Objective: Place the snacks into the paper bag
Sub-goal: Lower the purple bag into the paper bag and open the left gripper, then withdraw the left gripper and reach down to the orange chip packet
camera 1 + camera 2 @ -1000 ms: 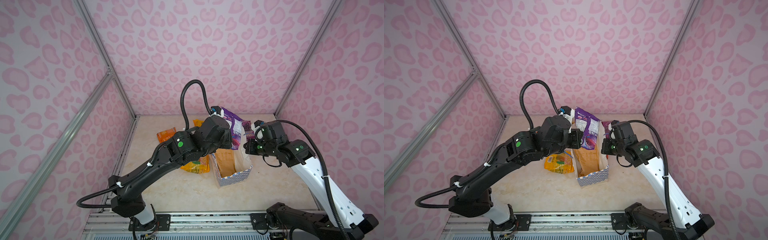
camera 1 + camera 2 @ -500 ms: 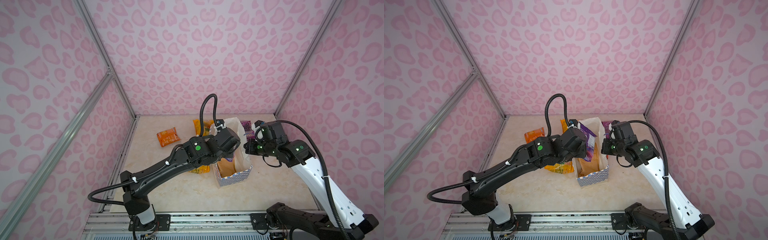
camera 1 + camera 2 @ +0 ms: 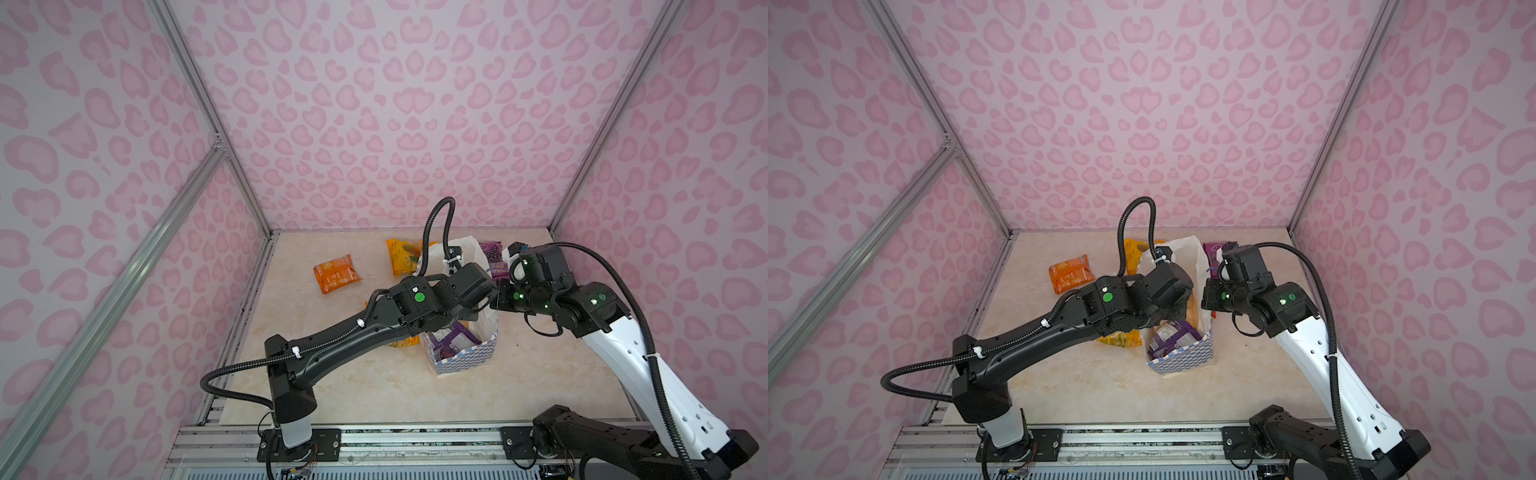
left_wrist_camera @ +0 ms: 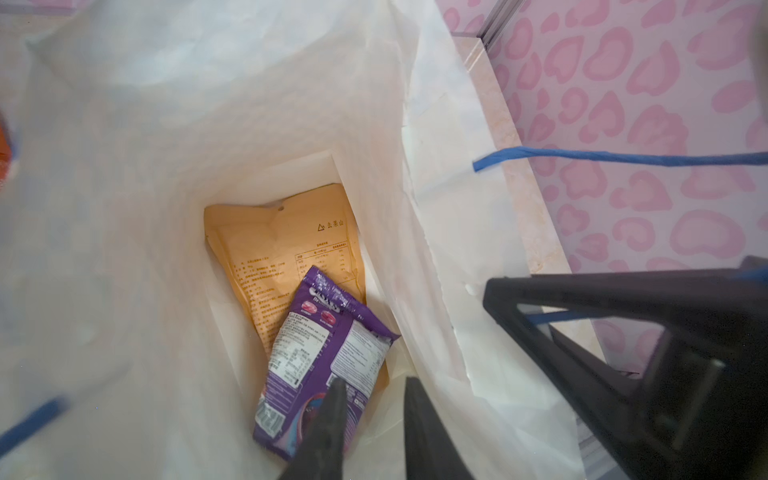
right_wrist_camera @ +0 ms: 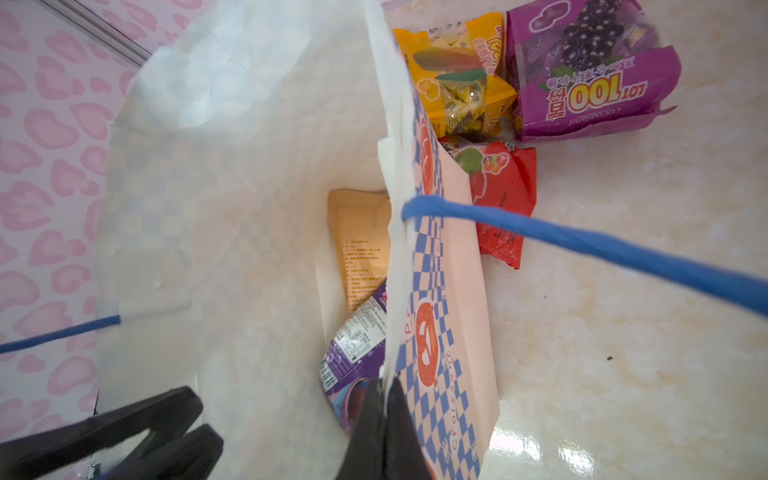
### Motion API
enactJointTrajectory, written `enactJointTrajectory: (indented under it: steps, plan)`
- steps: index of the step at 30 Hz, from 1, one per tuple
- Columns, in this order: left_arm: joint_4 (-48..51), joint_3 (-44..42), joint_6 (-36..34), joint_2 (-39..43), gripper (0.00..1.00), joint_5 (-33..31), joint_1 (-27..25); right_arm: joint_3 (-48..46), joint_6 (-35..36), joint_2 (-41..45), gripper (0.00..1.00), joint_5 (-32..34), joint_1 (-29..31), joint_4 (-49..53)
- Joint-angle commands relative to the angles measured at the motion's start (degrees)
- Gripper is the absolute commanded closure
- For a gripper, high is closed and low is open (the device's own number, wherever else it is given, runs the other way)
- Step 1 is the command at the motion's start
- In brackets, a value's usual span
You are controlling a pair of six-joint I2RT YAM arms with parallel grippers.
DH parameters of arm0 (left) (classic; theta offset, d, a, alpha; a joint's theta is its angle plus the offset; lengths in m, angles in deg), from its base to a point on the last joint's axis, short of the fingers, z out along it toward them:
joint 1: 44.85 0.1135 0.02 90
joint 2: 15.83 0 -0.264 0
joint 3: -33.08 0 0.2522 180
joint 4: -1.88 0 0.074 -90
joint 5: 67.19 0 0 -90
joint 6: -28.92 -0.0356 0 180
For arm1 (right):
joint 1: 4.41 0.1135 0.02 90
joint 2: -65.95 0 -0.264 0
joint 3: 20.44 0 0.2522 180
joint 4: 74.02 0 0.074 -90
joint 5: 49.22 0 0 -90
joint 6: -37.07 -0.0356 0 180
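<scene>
The paper bag (image 3: 463,359) stands upright with its mouth open, checkered outside (image 3: 1179,362). My left gripper (image 4: 374,380) hangs inside the mouth, open, with nothing between its fingers. Below it a purple snack packet (image 4: 324,345) lies loose on a larger tan packet (image 4: 282,249) at the bag's bottom. My right gripper (image 5: 387,382) is shut on the bag's side wall (image 5: 436,291) at the rim. In both top views the left wrist covers the bag's mouth and hides the left fingers.
Outside the bag lie an orange packet (image 3: 336,274), a yellow one (image 5: 457,83), a purple grape one (image 5: 582,75), a red one (image 5: 503,199), and a yellow-orange one (image 3: 1121,338) under the left arm. A blue cord handle (image 5: 582,245) stretches past the right gripper.
My left arm came down from above the bag with the purple packet, then its jaws opened and the packet now lies in the bag. The right gripper has stayed on the bag's wall.
</scene>
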Motion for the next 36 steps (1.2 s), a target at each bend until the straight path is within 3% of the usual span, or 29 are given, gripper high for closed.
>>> enactJointTrajectory:
  steps: [1, 10, 14, 15, 16, 27, 36]
  plan:
    - [-0.3, 1.2, -1.1, 0.6, 0.61, 0.7, 0.0, -0.5, 0.0, 0.1, 1.00, 0.8, 0.1, -0.7]
    - [-2.2, 5.0, -6.6, 4.6, 0.39, 4.1, 0.0, -0.6, 0.7, 0.7, 1.00, 1.9, 0.1, 0.4]
    - [-4.3, 5.4, -10.1, 9.1, 0.17, 5.7, 0.0, -0.7, 0.8, 1.2, 1.00, 2.0, 0.0, 0.7]
    - [-4.6, 5.4, -11.2, 10.3, 0.05, 6.0, 0.0, -0.7, 0.7, 1.4, 1.00, 2.0, 0.0, 0.6]
    - [-4.9, 5.1, -11.9, 11.6, 0.03, 6.3, 0.0, -1.0, 0.7, 1.6, 1.00, 2.1, 0.1, 0.6]
    - [-12.2, -5.0, -15.8, 27.8, 0.03, 9.1, 2.6, -1.0, 1.0, 1.6, 1.00, 2.5, 0.1, 1.1]
    - [-7.2, -7.9, -15.8, 36.3, 0.03, 1.5, 9.4, -1.0, 1.1, 1.8, 1.00, 3.3, 0.0, 2.1]
